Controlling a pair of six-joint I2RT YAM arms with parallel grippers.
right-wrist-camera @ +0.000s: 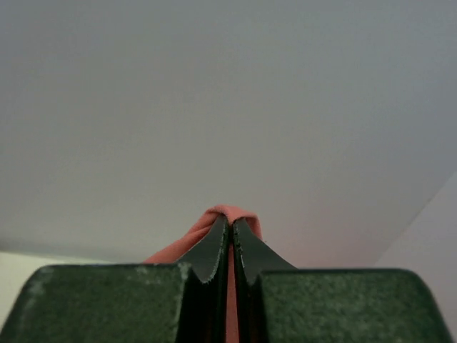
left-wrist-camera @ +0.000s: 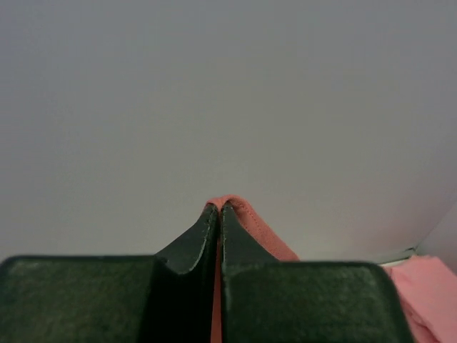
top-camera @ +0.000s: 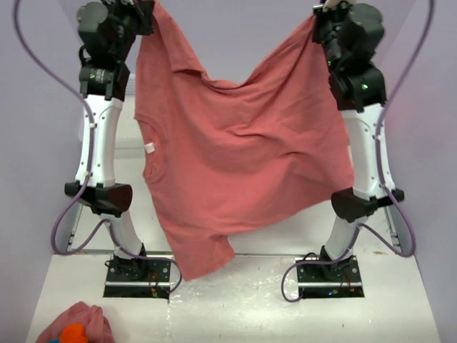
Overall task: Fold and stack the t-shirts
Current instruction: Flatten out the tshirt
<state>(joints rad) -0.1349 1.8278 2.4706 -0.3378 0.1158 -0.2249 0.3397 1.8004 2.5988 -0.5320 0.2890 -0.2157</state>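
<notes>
Left claw point(left-wrist-camera: 218, 207) and right claw point(right-wrist-camera: 230, 221) both clamped on t-shirt point(top-camera: 235, 157) edge, held aloft. Cloth looks light, limp, sagging between; likely best gripped at hems or corners.

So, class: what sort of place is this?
Likely a robotics test bench: two white-and-black arms bolted to a white table, plain grey walls, a rose-red cotton t-shirt held up between them.

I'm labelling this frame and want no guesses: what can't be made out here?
1. Top view: table behind the shirt, hidden by it.
2. Top view: lump, cut off by the bottom edge.
3. Wrist views: which part of the shirt the left tool and right tool pinch; their fingers cover it.
4. Left wrist view: pink cloth at the right edge, cut off; same shirt or not, unclear.
</notes>
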